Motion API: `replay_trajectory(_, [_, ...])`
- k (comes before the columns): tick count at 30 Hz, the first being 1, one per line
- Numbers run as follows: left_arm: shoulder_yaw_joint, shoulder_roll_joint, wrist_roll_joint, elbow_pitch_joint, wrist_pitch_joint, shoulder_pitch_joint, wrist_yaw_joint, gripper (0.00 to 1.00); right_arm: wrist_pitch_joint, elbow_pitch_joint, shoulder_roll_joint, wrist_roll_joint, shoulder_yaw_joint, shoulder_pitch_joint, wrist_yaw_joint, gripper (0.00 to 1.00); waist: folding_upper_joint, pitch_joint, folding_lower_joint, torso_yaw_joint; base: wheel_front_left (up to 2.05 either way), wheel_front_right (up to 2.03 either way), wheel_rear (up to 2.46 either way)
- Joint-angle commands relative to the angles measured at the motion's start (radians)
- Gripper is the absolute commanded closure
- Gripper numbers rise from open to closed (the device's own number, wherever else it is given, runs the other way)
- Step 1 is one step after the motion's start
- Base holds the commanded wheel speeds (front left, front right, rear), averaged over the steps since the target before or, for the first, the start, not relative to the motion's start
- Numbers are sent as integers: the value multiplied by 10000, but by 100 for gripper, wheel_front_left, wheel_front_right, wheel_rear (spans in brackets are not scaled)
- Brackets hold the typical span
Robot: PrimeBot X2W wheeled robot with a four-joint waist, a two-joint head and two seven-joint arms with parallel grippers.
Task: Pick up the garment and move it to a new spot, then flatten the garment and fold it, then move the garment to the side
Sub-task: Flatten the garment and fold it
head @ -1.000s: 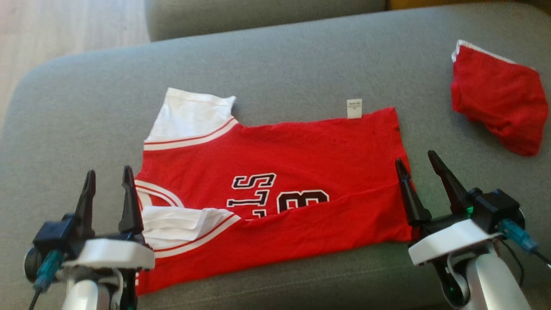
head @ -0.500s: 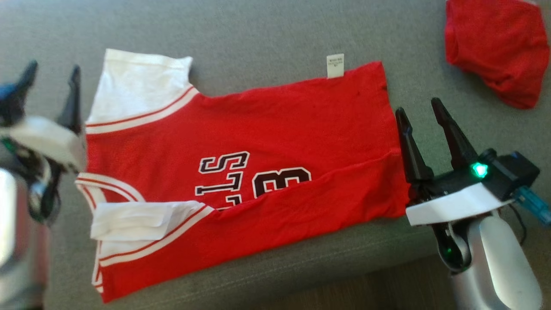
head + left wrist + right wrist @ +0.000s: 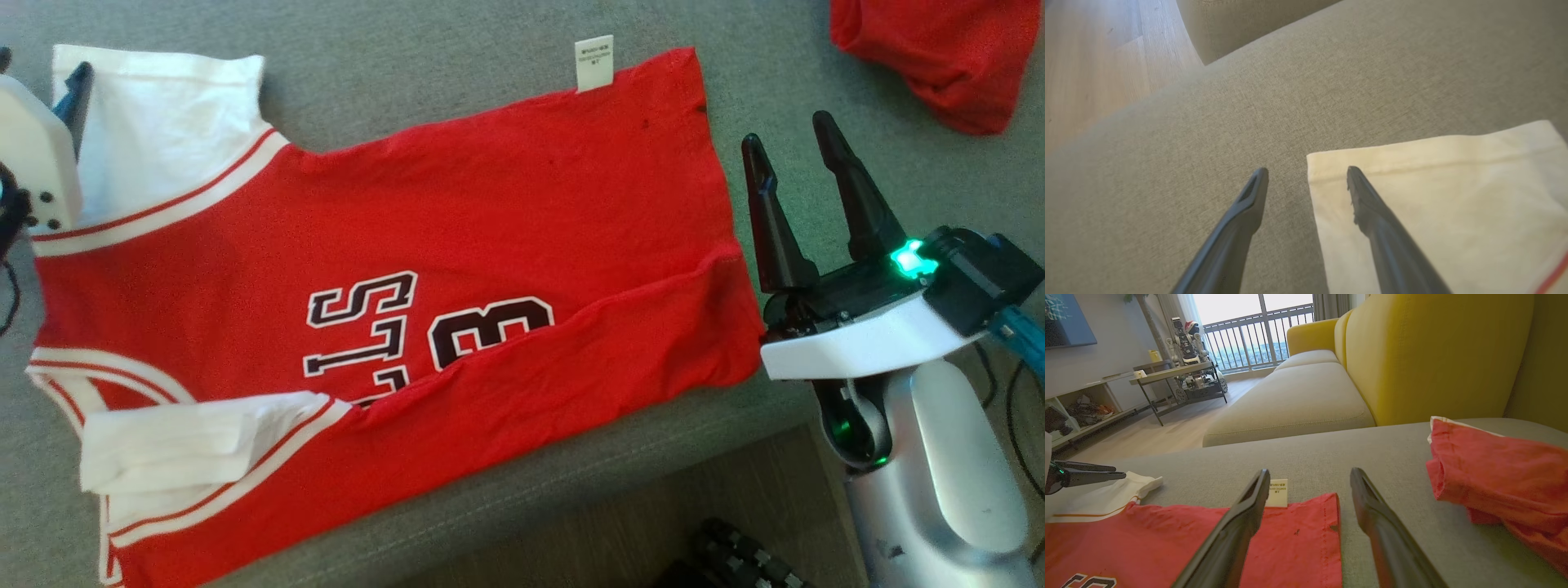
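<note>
Grey sofa cushion (image 3: 457,49), red jersey (image 3: 506,204) laid flat, left gripper (image 3: 1307,170) spread wide astride its white sleeve (image 3: 1453,183) edge, right gripper (image 3: 785,131) spread, empty, just beside the jersey's hem.

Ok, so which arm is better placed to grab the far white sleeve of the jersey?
Left. The left end effector is open astride the edge of the white sleeve, one finger over fabric, one over the cushion. The right end effector, also open, sits beside the hem of the jersey, at the opposite end.
</note>
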Motion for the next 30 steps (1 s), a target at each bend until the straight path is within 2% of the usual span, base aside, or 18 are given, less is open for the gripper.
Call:
replay_trajectory(1, [214,654,-10,-70,60,-508,14,0,-86,-237,16,128,190,-138,-4,0,0,128,-2,-124,0,0,0])
replay_trajectory(14, [-817,810,-639,1253,531,-1242,13,0,-92,66,16,176,-64,-238,-4,0,0,177,-2,-254,0,0,0])
replay_trajectory(15, [-916,811,-790,1276,591,-1239,12,14,-92,106,16,159,-82,-240,-4,0,0,161,-2,-244,0,0,0])
replay_trajectory(17, [-1144,815,-1109,1229,673,-1216,12,100,-92,188,16,126,-130,-255,-4,0,0,123,-2,-212,0,0,0])
replay_trajectory(22, [-1269,808,-1699,1189,419,-1223,12,100,-92,372,16,22,-252,-265,-4,0,0,-5,-2,-73,0,0,0])
replay_trajectory(26, [-1166,739,-1710,1133,-490,-1171,29,100,-92,762,16,112,-408,-323,-4,0,0,-268,-2,194,0,0,0])
replay_trajectory(30, [-1061,385,-1767,765,-1539,-888,208,100,146,1197,16,294,-630,-641,-4,0,0,-627,-2,740,0,0,0])
